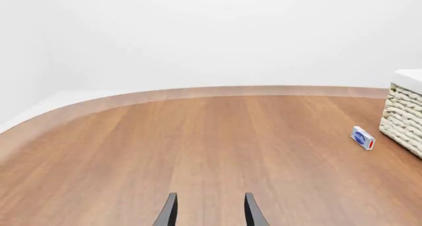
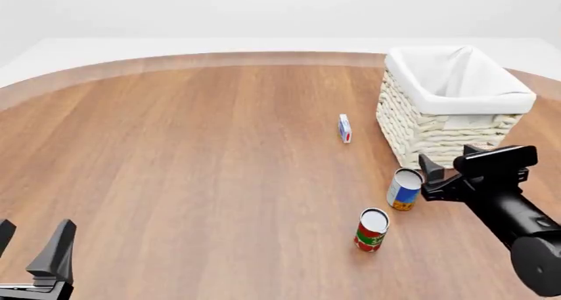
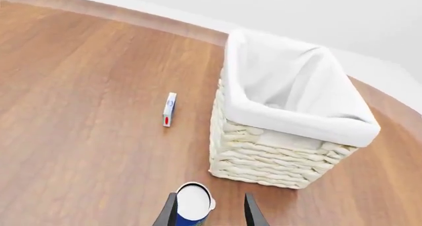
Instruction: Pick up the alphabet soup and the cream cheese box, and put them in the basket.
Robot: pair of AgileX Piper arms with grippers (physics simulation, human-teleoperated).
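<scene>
Your right tool (image 2: 427, 175) hangs above and to the right of the alphabet soup (image 2: 404, 189), fingers wide open and not yet around it. In the right wrist view the can's silver top (image 3: 193, 199) lies between the two fingertips (image 3: 169, 212), nearer one finger than the other; neither pad touches the label yet. The can looks slightly tilted in the front view, base on the wood.

Just beyond your right tool stands the basket (image 2: 438, 126), close to the can but apart from it, its white cloth lining (image 3: 290, 87) folded over the rim. Nothing shows inside but cloth.

Off to the left of that tool, beside the basket's left wall with a gap between, the cream cheese box (image 2: 345, 128) stands on a narrow edge, red mark toward the near end.

Nearer to you than the tool, a red-and-green can (image 2: 371, 230) stands upright, a short way from the soup can.

Your left tool (image 2: 35, 251) is far across the bench at the near left corner, fingers spread wide, gripping nothing. Ahead of it lies only bare wood; the box (image 1: 362, 138) and a corner of the basket (image 1: 403, 118) show well off to its right.
</scene>
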